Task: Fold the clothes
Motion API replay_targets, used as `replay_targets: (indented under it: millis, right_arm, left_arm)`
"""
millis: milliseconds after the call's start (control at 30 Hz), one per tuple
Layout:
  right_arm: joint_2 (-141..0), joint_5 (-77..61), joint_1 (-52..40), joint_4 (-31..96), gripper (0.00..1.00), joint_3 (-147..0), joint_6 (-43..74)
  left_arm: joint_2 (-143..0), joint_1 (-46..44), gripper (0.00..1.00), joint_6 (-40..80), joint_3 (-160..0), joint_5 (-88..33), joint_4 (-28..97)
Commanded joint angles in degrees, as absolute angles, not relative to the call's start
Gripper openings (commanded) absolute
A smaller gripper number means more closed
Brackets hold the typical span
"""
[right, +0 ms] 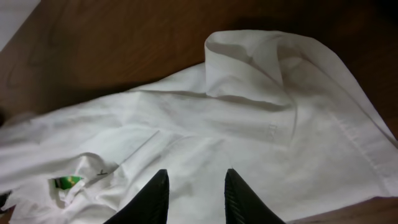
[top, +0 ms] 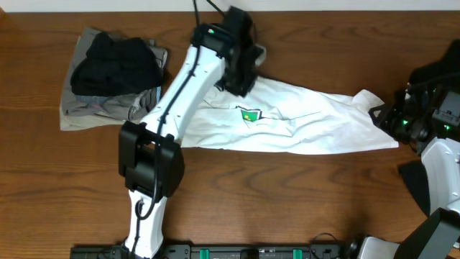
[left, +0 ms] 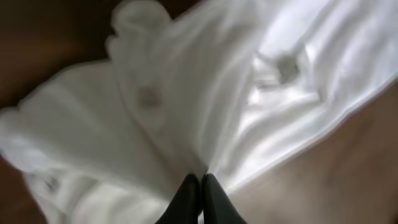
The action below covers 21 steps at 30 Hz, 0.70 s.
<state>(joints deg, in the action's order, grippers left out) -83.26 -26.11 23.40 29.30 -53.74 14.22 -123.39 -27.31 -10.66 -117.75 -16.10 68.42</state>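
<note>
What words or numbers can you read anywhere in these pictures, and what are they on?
No text can be read anywhere.
Green print on the white T-shirt: any lettering beside it is too small to read from overhead or from the right wrist.
Grey marks on the shirt in the left wrist view: too blurred to read.

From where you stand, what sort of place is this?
Probably a robotics workbench rather than a home: a left arm and right arm stand at a wooden table, with a white T-shirt and a pile of dark garments.
</note>
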Motion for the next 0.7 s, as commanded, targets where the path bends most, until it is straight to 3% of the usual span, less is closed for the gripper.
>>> replay_targets:
  millis: [0,267,467,600,667]
  right_arm:
    - [-83.2,-25.9,23.1,29.1,0.29,-54.0,13.6]
    - [-83.2,-25.8,23.1,29.2,0.29,-54.0,13.6]
    - [-83.2,-24.1,23.1,29.2,0.29,-54.0,13.6]
    - [-83.2,-23.7,23.1,29.1,0.31,-54.0,13.6]
    - [-83.2,-23.7,23.1,29.1,0.31,-54.0,13.6]
  left_arm:
    - [-123.7,-29.3,0.06,-9.1,-115.8,-15.8,71.8]
    - [-123.7,-31.4,0.06,-5.7,-108.8,-15.5,78.2]
    - [-121.5,-31.4,0.07,-2.7,-109.1,-7.7,81.6]
    - [-118.9,-31.4,0.22,-2.7,-109.1,-4.8,78.0]
    - [-118.3,-31.4,0.23,-2.3,-109.1,-4.9,75.8]
